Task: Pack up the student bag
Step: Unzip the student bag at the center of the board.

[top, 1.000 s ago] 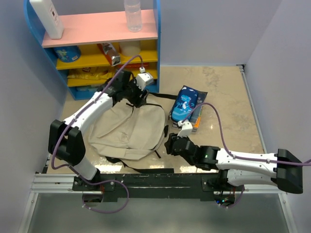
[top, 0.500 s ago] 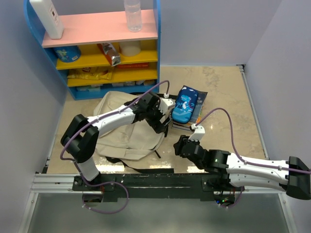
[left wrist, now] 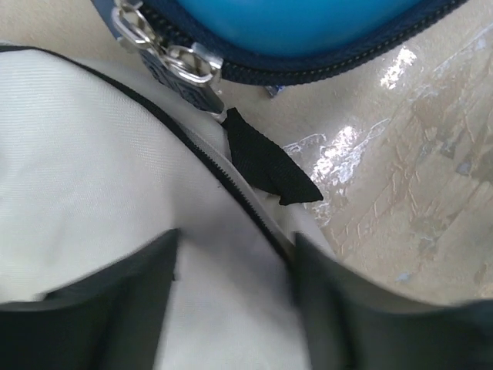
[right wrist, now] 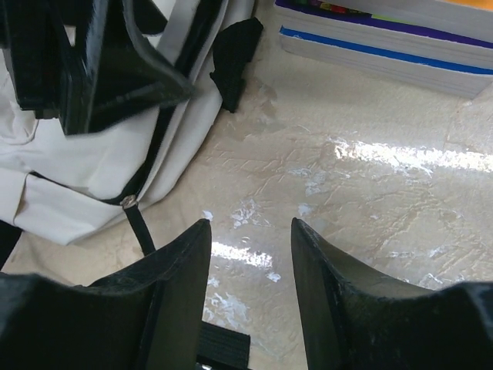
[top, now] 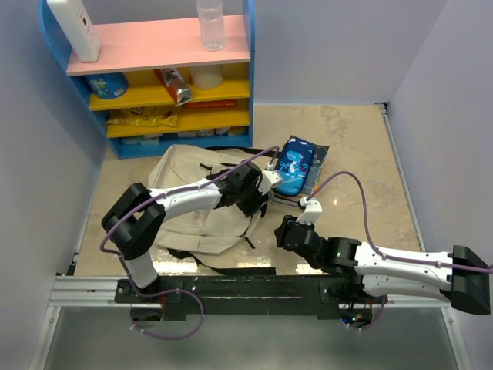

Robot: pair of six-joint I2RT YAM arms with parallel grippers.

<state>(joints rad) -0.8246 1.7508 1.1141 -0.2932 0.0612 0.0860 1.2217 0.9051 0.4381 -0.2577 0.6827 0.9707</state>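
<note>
Top view, bag: the bag [top: 192, 204] lies flat under the left arm, its right edge directly beneath the left gripper [top: 259, 194].
Top view, neighbours: a blue pencil case [top: 293, 166] on a stack of books [top: 314, 179] sits just beyond that gripper. The right gripper [top: 286, 231] hovers near it on the base side, over the table [top: 362, 154].
Left wrist, jaws: spread, with cream canvas and the bag's zip line [left wrist: 231, 193] running between the fingers [left wrist: 108, 308]. I cannot tell whether they touch the cloth.
Left wrist, ahead: a black tab [left wrist: 266, 166] lies just in front of the fingertips, and the pencil case's metal pulls [left wrist: 173, 62] are just past it.
Right wrist, jaws: spread and empty above bare table, with the bag's edge ahead and to their left.
Step, as I judge: taking hold at the zip to open the bag.
Doing it well: pinch the bag's own seam or tab, stopping short of the pencil case's pulls. The right gripper is best held apart from the loose strap [right wrist: 142, 227].
</note>
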